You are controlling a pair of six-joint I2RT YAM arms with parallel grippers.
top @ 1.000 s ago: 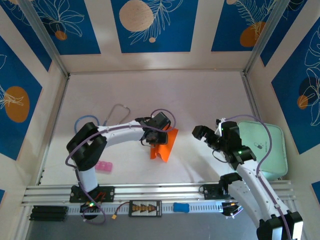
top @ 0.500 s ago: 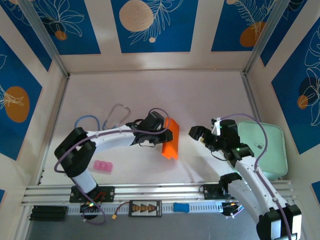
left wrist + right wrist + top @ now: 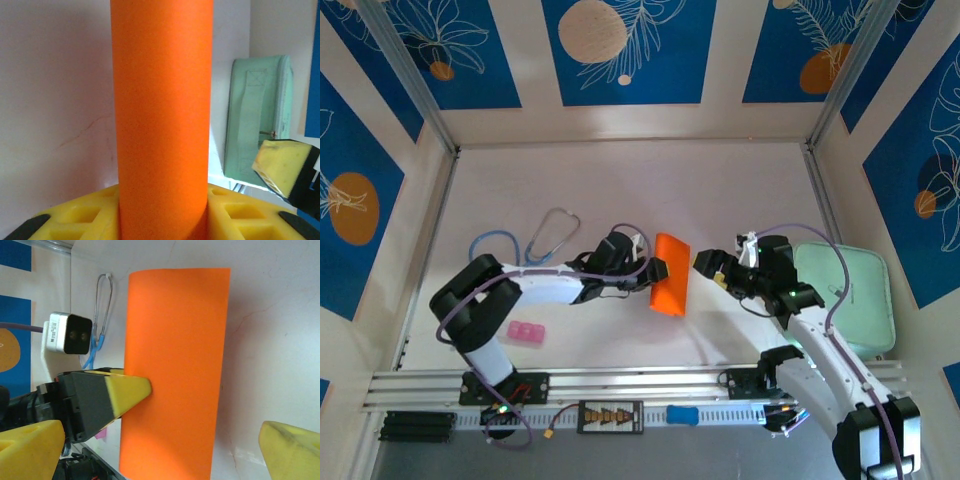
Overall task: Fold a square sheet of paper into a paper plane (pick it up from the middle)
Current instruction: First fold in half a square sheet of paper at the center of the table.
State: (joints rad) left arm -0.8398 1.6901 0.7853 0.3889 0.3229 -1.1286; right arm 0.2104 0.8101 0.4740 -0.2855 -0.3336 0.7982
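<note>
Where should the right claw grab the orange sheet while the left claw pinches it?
Take the free long edge of the orange sheet, about mid-length, opposite the pinch of the left claw. Bring the open right claw in from its own side: the sheet is bowed and held by the other edge, so this edge faces it unobstructed. A corner would probably flop.

1. One orange sheet of paper [image 3: 671,288].
2. One pale green tray [image 3: 855,300].
3. One pink block [image 3: 527,333].
4. One stethoscope [image 3: 552,232].
5. Two robot arms: left arm [image 3: 545,283], right arm [image 3: 825,345].
6. Two tools: left tool [image 3: 656,272], right tool [image 3: 708,264].
7. One table [image 3: 620,190].
</note>
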